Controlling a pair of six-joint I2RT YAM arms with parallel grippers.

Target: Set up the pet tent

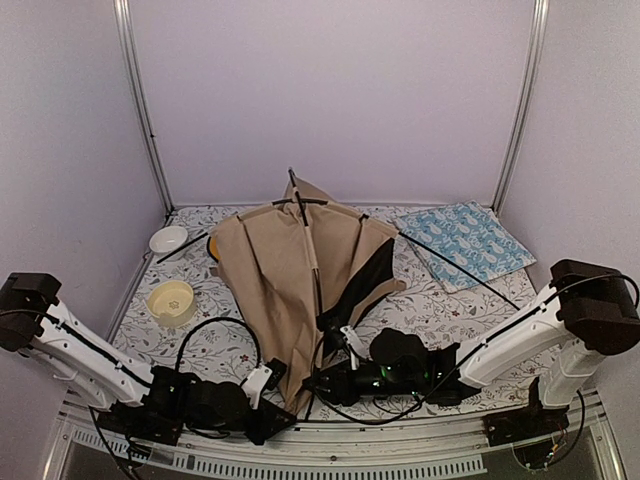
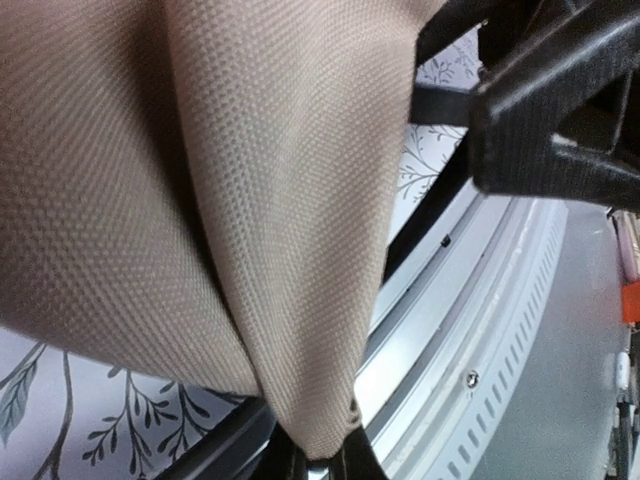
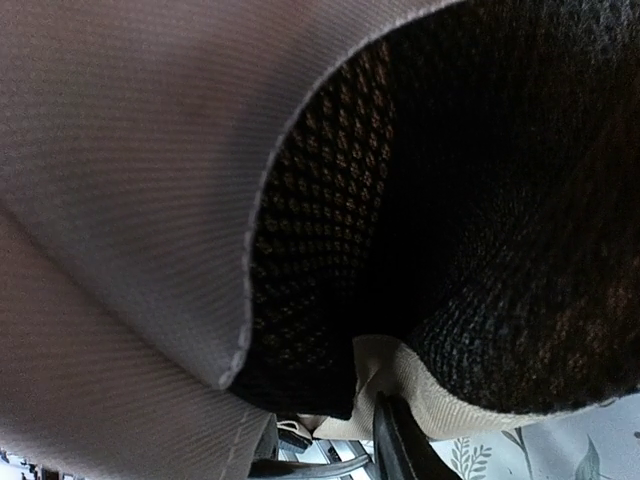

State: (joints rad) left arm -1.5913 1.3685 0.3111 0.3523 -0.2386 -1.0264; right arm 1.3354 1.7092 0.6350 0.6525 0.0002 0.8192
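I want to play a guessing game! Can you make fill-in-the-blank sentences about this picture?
The cushion is coloured ____. The yellow bowl sits on the tent's ____ side. The back bowl is coloured ____. Missing words: blue; left; white.

We are seeing the pet tent (image 1: 290,270) as tan cloth, matt, with a tight bumpy weave up close. Its black trim (image 3: 480,200) is showing as a soft net full of tiny holes. The thin poles (image 1: 460,271) are looking black and smooth. At two o'clock from the tent, the blue cushion (image 1: 465,243) is looking like soft printed cloth. At nine o'clock, the white bowl (image 1: 168,239) and the yellow bowl (image 1: 171,302) are looking smooth and hard. The table edge (image 2: 500,330) is showing smooth grey metal.
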